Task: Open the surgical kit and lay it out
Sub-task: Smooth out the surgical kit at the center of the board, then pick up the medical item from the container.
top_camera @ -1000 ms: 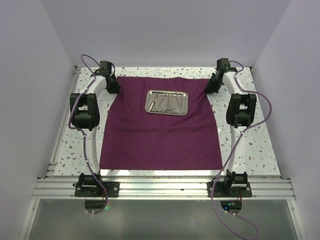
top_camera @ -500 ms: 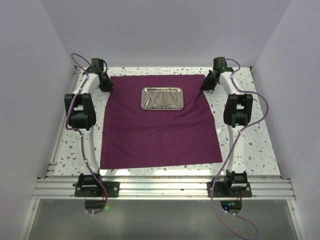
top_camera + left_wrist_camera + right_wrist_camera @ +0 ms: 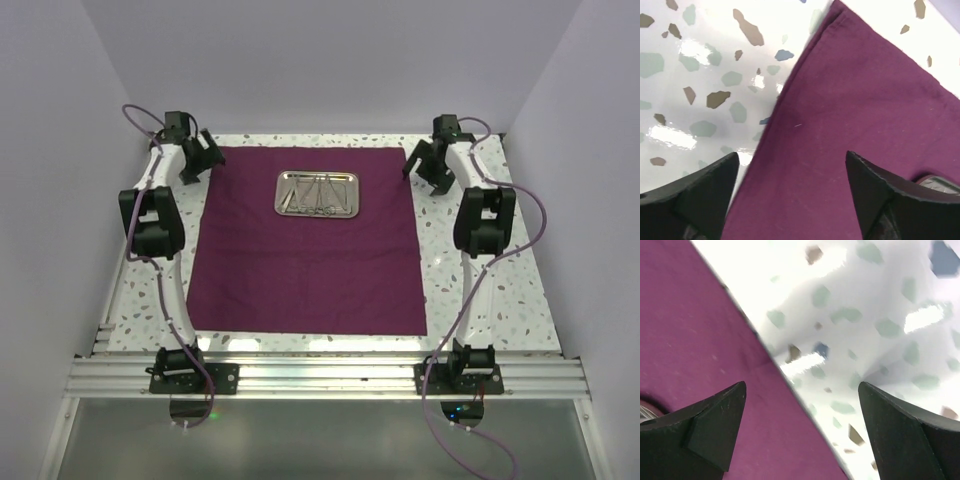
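Left claw: left gripper [image 3: 790, 167] spread wide, holding nothing, over the far-left edge of the dark purple cloth wrap [image 3: 310, 260].
Right claw: right gripper [image 3: 802, 390] spread wide, empty, over the far-right edge.
Cloth: flat on the speckled white table [image 3: 500, 290].
Tray: small shiny rectangular steel tray [image 3: 316, 173] on the cloth, far centre, holding slim silver instruments [image 3: 318, 196].

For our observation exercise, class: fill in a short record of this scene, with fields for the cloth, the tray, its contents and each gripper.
cloth: purple cloth, spread flat on the speckled table
tray: steel tray, on the cloth's far half
contents: slim silver instruments, lying in the tray
left gripper: open, empty, above the cloth's left edge
right gripper: open, empty, above the cloth's right edge
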Controlling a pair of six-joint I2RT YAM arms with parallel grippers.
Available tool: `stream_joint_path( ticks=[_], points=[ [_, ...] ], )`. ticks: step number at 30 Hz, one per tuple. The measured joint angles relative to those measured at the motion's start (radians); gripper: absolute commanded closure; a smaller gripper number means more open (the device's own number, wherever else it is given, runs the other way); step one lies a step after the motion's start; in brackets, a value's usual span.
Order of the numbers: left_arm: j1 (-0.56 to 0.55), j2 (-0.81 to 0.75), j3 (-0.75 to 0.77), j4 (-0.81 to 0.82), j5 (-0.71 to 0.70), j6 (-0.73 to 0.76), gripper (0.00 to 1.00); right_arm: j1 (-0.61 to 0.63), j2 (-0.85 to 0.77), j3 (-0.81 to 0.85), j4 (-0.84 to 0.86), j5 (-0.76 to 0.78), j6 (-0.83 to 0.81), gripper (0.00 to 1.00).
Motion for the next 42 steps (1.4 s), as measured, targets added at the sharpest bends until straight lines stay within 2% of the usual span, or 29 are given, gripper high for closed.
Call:
stream_joint_path(
  ticks=[4, 11, 12, 18, 20, 23, 24, 26, 36, 42],
  points=[
    [0.004, -0.031, -0.061, -0.003, -0.004, -0.002, 0.00, -0.008, -0.082, -0.102, -0.024, 0.023, -0.018, 0.02],
    [-0.010, -0.188, -0.134, -0.012, -0.015, 0.004, 0.01, 0.009, -0.430, -0.431, 0.003, 0.013, -0.039, 0.02],
    [-0.016, -0.209, -0.134, -0.010, -0.020, 0.007, 0.06, 0.014, -0.472, -0.464, 0.003, 0.009, -0.042, 0.02],
    [-0.170, -0.288, -0.108, 0.009, -0.058, 0.042, 0.17, 0.078, -0.674, -0.653, 0.018, -0.021, -0.060, 0.03],
    [-0.245, -0.275, -0.093, 0.006, -0.066, 0.051, 0.21, 0.093, -0.705, -0.713, 0.024, -0.029, -0.062, 0.03],
    [-0.348, -0.230, -0.063, 0.004, -0.080, 0.066, 0.32, 0.098, -0.757, -0.801, 0.006, -0.044, -0.070, 0.03],
    [-0.373, -0.210, -0.053, 0.004, -0.084, 0.070, 0.38, 0.097, -0.778, -0.822, -0.005, -0.044, -0.075, 0.03],
    [-0.410, -0.169, -0.026, 0.000, -0.092, 0.082, 0.42, 0.094, -0.817, -0.846, -0.019, -0.044, -0.083, 0.03],
    [-0.476, -0.031, 0.002, -0.006, -0.150, 0.113, 0.70, 0.094, -1.001, -0.937, -0.082, -0.039, -0.119, 0.03],
    [-0.490, -0.027, -0.014, -0.006, -0.165, 0.123, 0.76, 0.094, -1.004, -0.956, -0.108, -0.027, -0.129, 0.03]
  ],
)
